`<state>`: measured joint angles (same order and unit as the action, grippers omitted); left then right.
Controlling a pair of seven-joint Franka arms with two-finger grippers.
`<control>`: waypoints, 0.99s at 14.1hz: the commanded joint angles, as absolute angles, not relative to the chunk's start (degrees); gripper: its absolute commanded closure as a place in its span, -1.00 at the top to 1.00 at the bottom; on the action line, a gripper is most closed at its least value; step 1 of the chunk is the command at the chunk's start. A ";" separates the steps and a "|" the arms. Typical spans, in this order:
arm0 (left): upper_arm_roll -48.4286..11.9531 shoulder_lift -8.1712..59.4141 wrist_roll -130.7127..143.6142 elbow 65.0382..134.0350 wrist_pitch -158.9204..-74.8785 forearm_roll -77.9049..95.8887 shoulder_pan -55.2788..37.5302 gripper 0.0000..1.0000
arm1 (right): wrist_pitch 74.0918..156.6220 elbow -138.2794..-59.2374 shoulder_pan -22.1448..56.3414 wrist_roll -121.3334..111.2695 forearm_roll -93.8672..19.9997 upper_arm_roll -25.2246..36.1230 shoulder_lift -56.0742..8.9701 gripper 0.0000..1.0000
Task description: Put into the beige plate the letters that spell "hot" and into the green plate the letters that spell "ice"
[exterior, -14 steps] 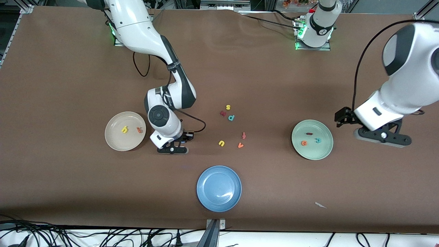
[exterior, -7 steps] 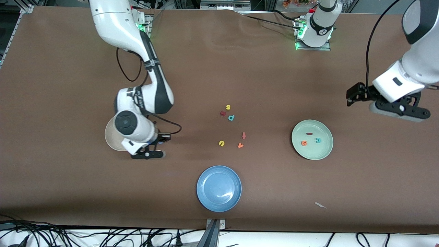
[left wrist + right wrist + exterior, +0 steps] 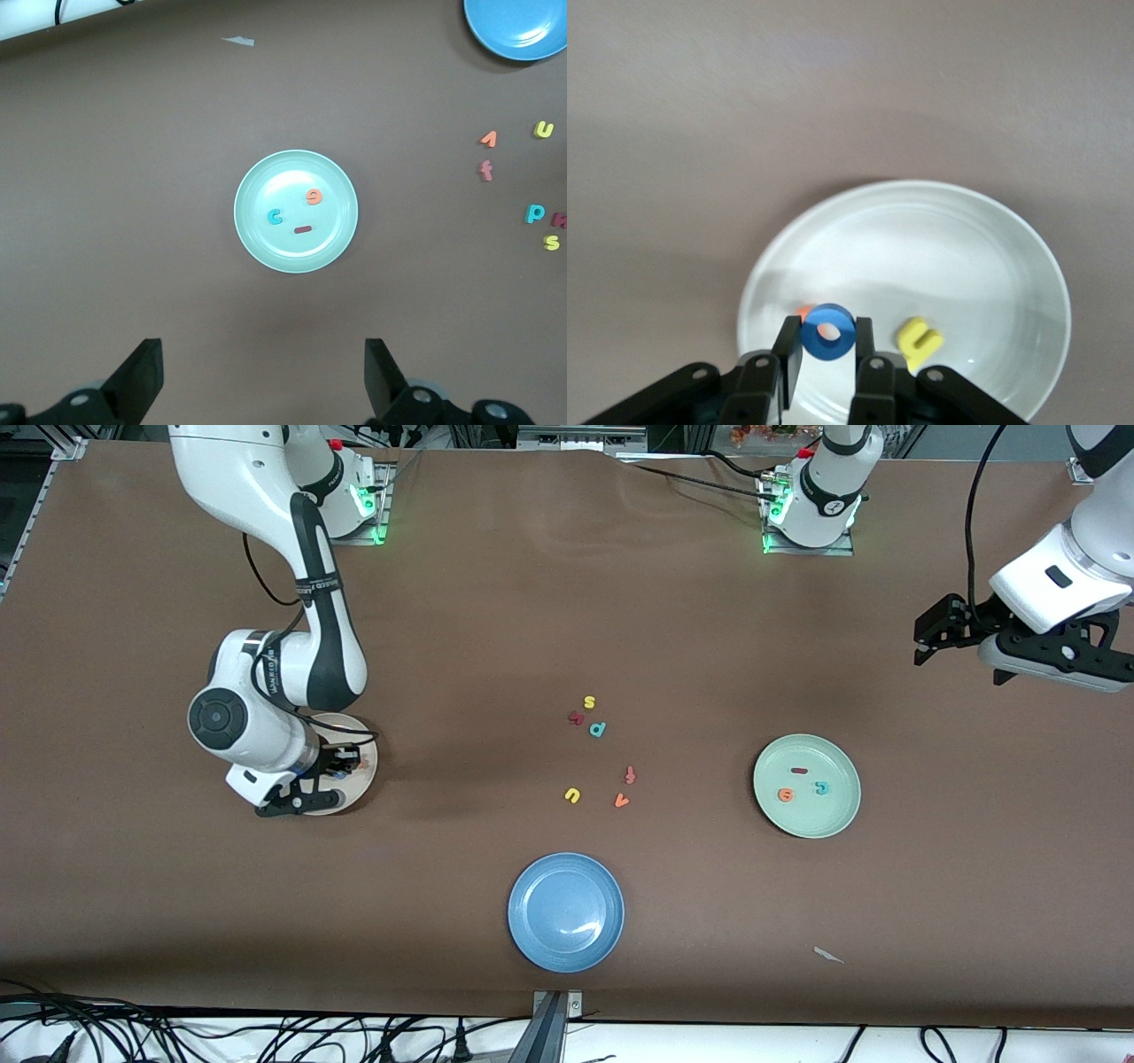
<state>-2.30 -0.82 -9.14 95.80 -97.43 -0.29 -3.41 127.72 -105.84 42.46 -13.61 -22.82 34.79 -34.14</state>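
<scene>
Right claw (image 3: 827, 354): closed on the blue o (image 3: 827, 332), pinched by its sides between the two fingers, with the ring's hole facing the wrist camera; it hangs over the beige plate (image 3: 365, 779).
Left claw (image 3: 263, 376): jaws spread wide and holding nothing, raised above the bare surface (image 3: 709, 655) toward the left arm's end, well apart from the green plate (image 3: 828, 819); this arm waits.
Beige plate: already carries the yellow h (image 3: 919, 341) and the orange t (image 3: 804, 312), of which only a sliver shows past the finger.
Key relation: the o sits directly above the plate's floor, between the h and the t, so the drop line runs straight down. By my reading, no sideways travel is needed, only a lowering and a release.
Green plate: holds the dark red i (image 3: 799, 771), the teal c (image 3: 822, 787) and the orange e (image 3: 785, 795); "ice" looks complete.
Loose letters: the yellow s (image 3: 589, 702), teal p (image 3: 598, 730), yellow u (image 3: 572, 795) and orange v (image 3: 621, 802) lie between the two plates, well apart from each.
Blue plate (image 3: 532, 939): empty, nearer the front camera than the beige plate.
Risk: the light foam ring could cling to a finger or bounce toward the rim.
</scene>
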 commanded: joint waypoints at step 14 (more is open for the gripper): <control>-3.51 -1.58 -1.06 94.57 -89.91 0.35 -4.48 1.00 | 120.15 -100.55 43.59 -6.43 -23.73 35.16 -31.73 1.00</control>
<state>-3.32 -1.18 -2.46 95.33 -91.40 -0.19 -4.22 121.87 -101.35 43.25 -8.50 -22.88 34.81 -32.36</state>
